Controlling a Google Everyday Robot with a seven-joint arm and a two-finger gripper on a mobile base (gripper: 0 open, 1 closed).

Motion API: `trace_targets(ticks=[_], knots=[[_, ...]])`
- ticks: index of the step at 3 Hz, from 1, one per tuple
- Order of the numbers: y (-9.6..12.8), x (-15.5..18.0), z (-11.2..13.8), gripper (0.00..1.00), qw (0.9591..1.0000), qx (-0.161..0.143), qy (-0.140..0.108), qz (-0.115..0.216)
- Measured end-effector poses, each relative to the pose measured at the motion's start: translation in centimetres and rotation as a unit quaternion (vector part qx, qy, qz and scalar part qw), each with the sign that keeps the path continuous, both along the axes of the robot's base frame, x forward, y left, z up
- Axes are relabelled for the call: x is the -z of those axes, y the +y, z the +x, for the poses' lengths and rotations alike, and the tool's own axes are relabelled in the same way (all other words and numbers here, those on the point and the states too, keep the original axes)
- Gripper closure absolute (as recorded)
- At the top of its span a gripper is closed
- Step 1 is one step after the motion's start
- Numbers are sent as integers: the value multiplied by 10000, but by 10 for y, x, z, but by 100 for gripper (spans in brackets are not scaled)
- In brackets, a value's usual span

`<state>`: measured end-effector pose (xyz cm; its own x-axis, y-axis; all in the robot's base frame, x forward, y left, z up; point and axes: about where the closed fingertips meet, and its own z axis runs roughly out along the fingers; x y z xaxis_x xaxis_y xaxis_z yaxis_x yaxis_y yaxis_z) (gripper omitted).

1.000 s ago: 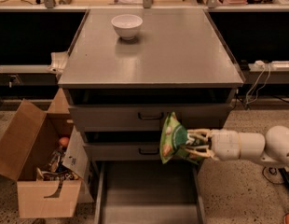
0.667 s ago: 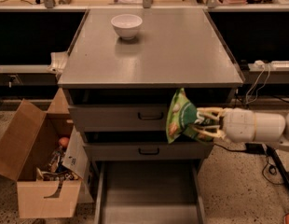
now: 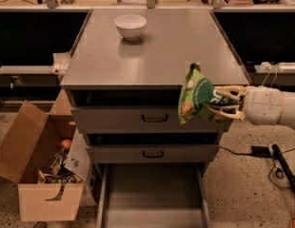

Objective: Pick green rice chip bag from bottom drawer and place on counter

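The green rice chip bag (image 3: 197,95) hangs in the air at the counter's front right corner, its top above the front edge. My gripper (image 3: 222,104) comes in from the right on a white arm and is shut on the bag's right side. The counter (image 3: 176,51) is a grey metal worktop. The bottom drawer (image 3: 152,194) is pulled open below, with a bare flat floor.
A white bowl (image 3: 130,26) stands at the back of the counter. Two shallower closed drawers (image 3: 154,118) sit under the worktop. An open cardboard box (image 3: 40,167) of clutter stands on the floor at the left. Cables (image 3: 276,165) lie at the right.
My gripper has lifted the bag from in front of the lower drawers up to the counter's front edge, moving slightly right.
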<state>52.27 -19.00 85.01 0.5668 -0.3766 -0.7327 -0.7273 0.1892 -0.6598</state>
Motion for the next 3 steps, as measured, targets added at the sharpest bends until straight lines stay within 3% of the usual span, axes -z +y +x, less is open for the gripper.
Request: trace_targets(ticks=[1,3], knots=[[0,-12,17,100,9999,119,101,61],[-5,-90,99,100,9984,570,-53,-8]])
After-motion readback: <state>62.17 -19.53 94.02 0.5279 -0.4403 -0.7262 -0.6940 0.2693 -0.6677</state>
